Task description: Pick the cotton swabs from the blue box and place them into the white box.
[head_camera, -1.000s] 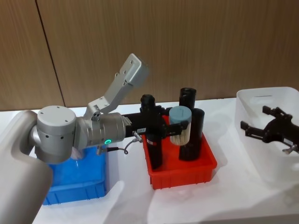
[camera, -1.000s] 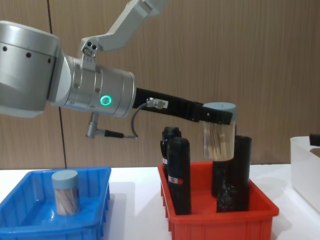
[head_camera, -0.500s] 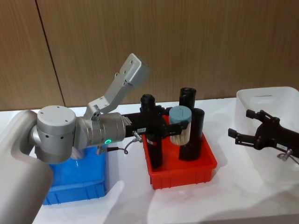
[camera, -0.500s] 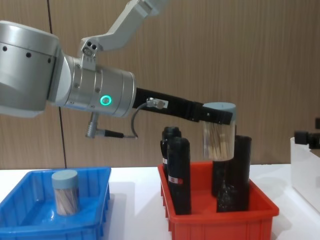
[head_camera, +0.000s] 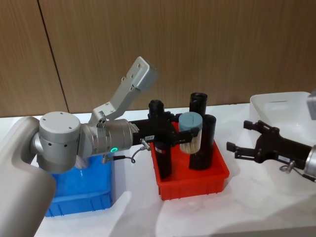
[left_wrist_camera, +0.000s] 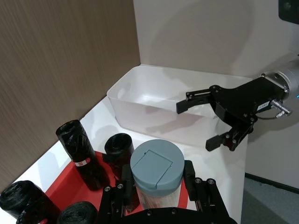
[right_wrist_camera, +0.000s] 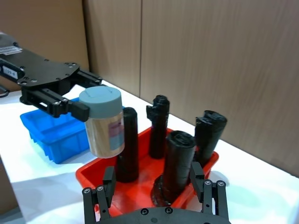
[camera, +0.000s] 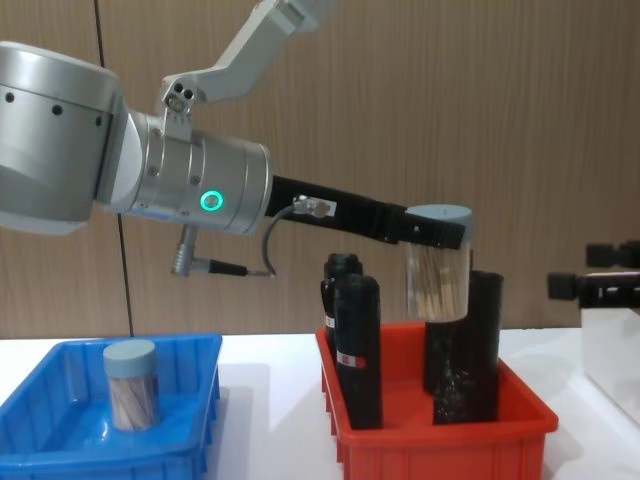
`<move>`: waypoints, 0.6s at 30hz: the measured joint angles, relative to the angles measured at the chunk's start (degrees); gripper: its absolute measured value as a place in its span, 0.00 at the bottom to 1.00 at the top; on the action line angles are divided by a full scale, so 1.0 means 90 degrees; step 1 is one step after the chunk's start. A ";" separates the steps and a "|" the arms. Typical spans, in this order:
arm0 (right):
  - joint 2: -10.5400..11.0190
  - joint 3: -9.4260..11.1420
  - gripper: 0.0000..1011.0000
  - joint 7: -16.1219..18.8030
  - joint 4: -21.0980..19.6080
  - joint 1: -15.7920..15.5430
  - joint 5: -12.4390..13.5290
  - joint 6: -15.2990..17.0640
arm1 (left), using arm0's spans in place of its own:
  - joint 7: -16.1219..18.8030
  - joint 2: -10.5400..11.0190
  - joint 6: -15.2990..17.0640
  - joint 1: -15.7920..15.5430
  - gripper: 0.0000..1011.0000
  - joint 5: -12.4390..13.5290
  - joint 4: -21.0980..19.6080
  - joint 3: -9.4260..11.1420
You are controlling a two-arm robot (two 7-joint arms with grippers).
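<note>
My left gripper [head_camera: 189, 132] is shut on a cotton swabs jar [head_camera: 190, 134] with a grey-blue lid and holds it still in the air above the red bin [head_camera: 193, 184]. The same jar [camera: 437, 268] hangs level with the tops of the black cylinders. Another cotton swabs jar [camera: 131, 385] stands upright in the blue box [camera: 205, 372] at the left. My right gripper [head_camera: 238, 136] is open, in the air between the white box [head_camera: 279, 104] and the held jar, fingers pointing toward the jar, apart from it. In the left wrist view the right gripper [left_wrist_camera: 196, 126] hangs before the white box [left_wrist_camera: 140, 95].
Several tall black cylinders [head_camera: 208, 143] stand upright in the red bin, directly under and beside the held jar. A wood-panelled wall runs behind the white table [head_camera: 197, 217]. The left arm's big silver body [head_camera: 74, 143] hangs over the blue box [head_camera: 84, 200].
My right gripper has moved left, from over the white box toward the red bin and the held jar, staying open. The left arm and its jar have not moved.
</note>
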 joint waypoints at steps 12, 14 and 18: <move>-0.0195 -0.0275 0.99 0.0190 0.0266 0.0212 -0.0123 0.0086 | 0.0000 0.0000 0.0000 0.0000 0.65 0.0000 0.0000 0.0000; -0.0223 -0.0313 0.99 0.0216 0.0311 0.0244 -0.0124 0.0089 | 0.0000 0.0000 0.0000 0.0000 0.65 0.0000 0.0000 0.0000; -0.0267 -0.0377 0.99 0.0246 0.0382 0.0291 -0.0120 0.0090 | 0.0000 0.0000 0.0000 0.0000 0.65 0.0000 0.0000 0.0000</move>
